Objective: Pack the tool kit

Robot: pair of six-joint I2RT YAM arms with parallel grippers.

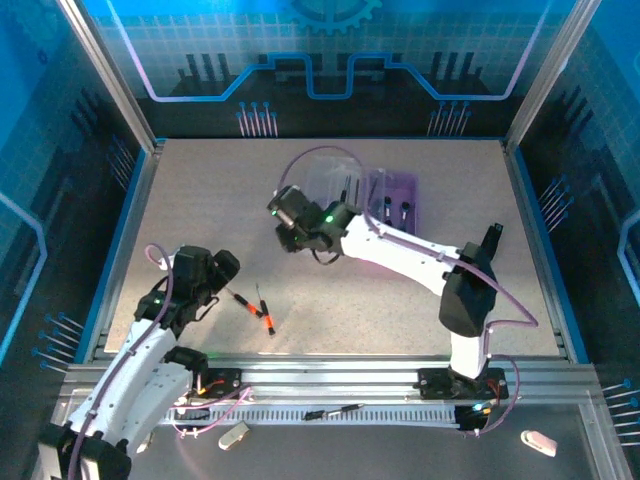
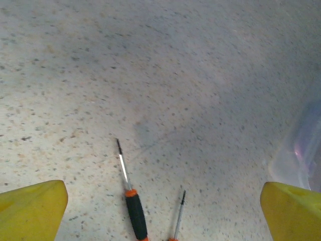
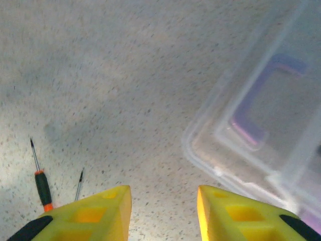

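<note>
The tool kit's case lies open at the back of the table, its purple base [image 1: 398, 197] holding a few dark screwdrivers and its clear lid [image 1: 325, 180] folded out to the left. In the right wrist view the lid [image 3: 261, 125] shows its purple handle [image 3: 253, 108]. My right gripper [image 1: 283, 212] hovers just left of the lid, its fingers [image 3: 95, 216] apart with nothing between them. Two black-and-orange screwdrivers [image 1: 243, 303] [image 1: 265, 312] lie loose on the table. My left gripper [image 1: 222, 268] stands wide open just left of them; in its wrist view both show between its fingertips [image 2: 30, 211].
A third screwdriver [image 1: 335, 410] rests on the slotted rail of the front ledge. Two white objects [image 1: 233, 435] [image 1: 538, 441] sit on that ledge. Metal frame posts and blue walls enclose the speckled table [image 1: 200, 200].
</note>
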